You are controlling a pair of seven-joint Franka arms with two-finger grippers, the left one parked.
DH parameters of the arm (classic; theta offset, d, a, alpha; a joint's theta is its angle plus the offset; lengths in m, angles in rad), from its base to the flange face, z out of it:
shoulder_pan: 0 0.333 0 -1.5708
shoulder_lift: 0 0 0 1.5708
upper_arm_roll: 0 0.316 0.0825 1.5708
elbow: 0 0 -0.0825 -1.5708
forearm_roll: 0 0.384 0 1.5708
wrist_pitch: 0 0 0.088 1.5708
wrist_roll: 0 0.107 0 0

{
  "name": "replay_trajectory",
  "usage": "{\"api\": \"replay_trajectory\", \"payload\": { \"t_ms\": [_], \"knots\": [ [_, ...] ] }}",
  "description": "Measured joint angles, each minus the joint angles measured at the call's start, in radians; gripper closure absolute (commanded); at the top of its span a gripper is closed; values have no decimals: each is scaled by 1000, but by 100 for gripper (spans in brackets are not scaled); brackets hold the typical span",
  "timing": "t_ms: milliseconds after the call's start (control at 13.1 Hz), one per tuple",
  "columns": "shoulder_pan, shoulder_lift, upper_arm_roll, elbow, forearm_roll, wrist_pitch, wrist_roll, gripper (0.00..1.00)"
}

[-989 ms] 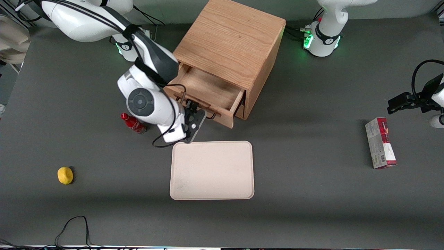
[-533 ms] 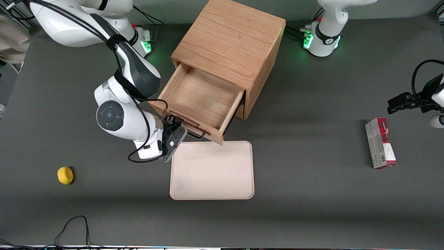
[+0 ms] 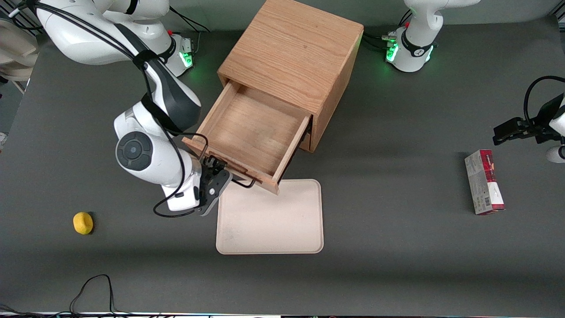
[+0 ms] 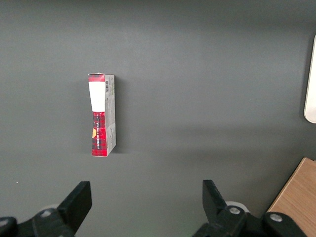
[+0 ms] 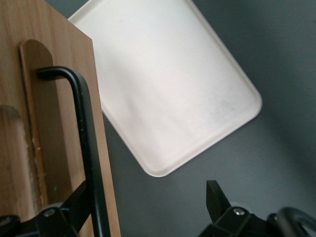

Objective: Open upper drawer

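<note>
The upper drawer point(image 3: 251, 132) of the wooden cabinet point(image 3: 291, 48) stands pulled far out, and its light-oak inside is empty. Its black wire handle point(image 3: 242, 181) runs along the drawer front, nearer the front camera. My right gripper point(image 3: 215, 168) is at the handle's end toward the working arm. In the right wrist view the gripper point(image 5: 147, 197) is open wide. The handle bar point(image 5: 89, 148) lies against one finger point(image 5: 79, 200) and the other finger point(image 5: 215, 195) is well apart over the table. The bottom drawer is hidden under the upper one.
A beige tray point(image 3: 269, 221) lies just in front of the drawer, and the drawer's front corner reaches over its edge; it also shows in the right wrist view point(image 5: 168, 89). A yellow fruit point(image 3: 83, 222) lies toward the working arm's end. A red-and-white box point(image 3: 484, 182) lies toward the parked arm's end.
The upper drawer has slid much farther out toward the front camera. My gripper moved with its handle, and the arm now covers the red bottle.
</note>
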Motion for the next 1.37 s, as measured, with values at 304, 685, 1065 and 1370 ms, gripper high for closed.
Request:
{"api": "replay_trajectory", "payload": {
  "t_ms": [304,685,1065,1370],
  "knots": [
    [-1,2,-14,69,-15,0,0,0],
    [-5,-40,-53,130,-22,-2,6,0],
    [-7,-254,-229,54,131,-202,180,0],
    [-9,-549,-461,-274,251,-218,208,0]
  ]
}}
